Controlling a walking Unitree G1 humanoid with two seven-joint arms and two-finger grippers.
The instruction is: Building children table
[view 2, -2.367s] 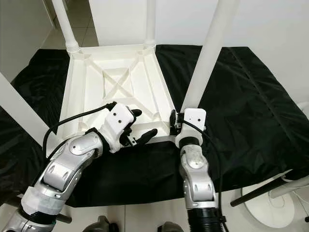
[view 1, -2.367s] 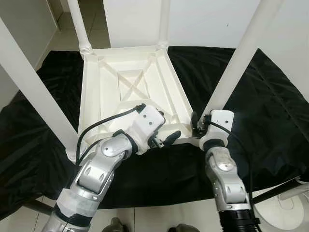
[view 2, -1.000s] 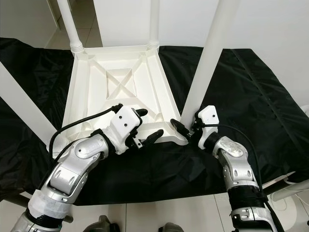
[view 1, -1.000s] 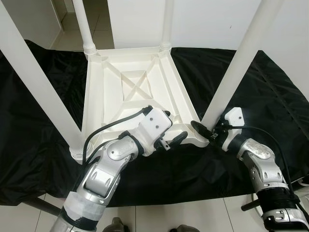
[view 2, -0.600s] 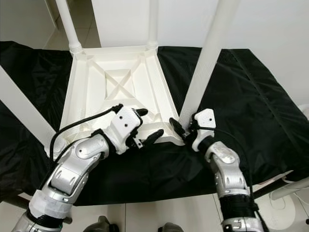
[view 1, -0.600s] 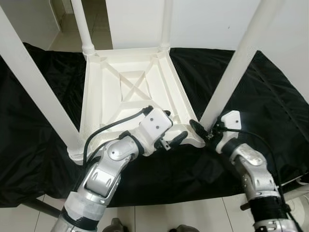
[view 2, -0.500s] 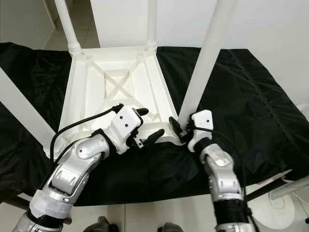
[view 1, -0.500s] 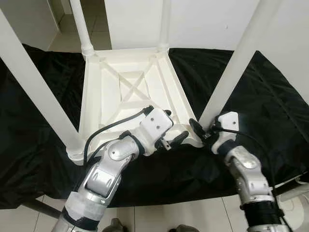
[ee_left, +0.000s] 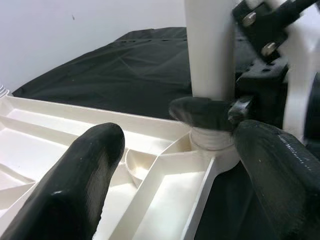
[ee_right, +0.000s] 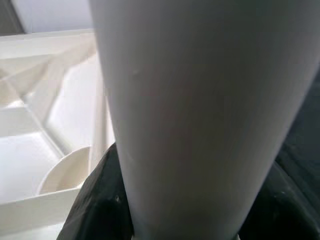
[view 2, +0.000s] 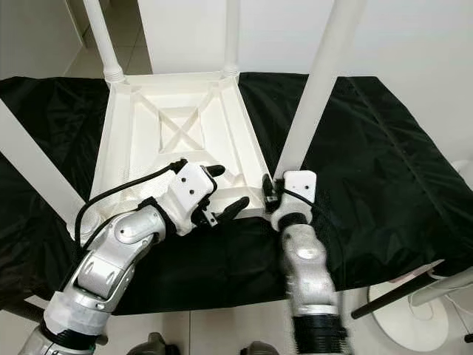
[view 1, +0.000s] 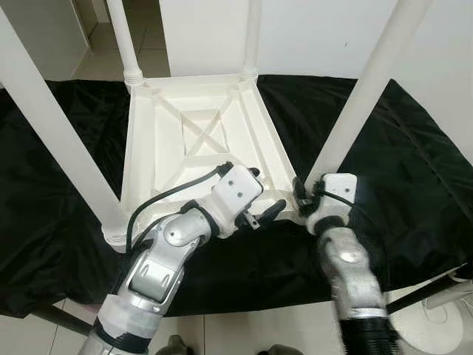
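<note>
A white table (view 1: 196, 140) lies upside down on a black sheet (view 1: 414, 163), its 4 legs pointing up. The left arm (view 1: 159, 259) is bent at the elbow and reaches forward over the table's near edge; the left gripper (view 1: 260, 194) is spread open, 1 finger inside the frame and the other just outside the near rim, clasping nothing. The right arm (view 2: 307, 274) rises nearly straight up from below, wrist level with the base of the near right leg (view 1: 355, 111). The right gripper (view 2: 275, 191) sits at that base where the leg meets its corner socket, its fingers (ee_right: 95, 200) on either side of the leg and closed around it.
</note>
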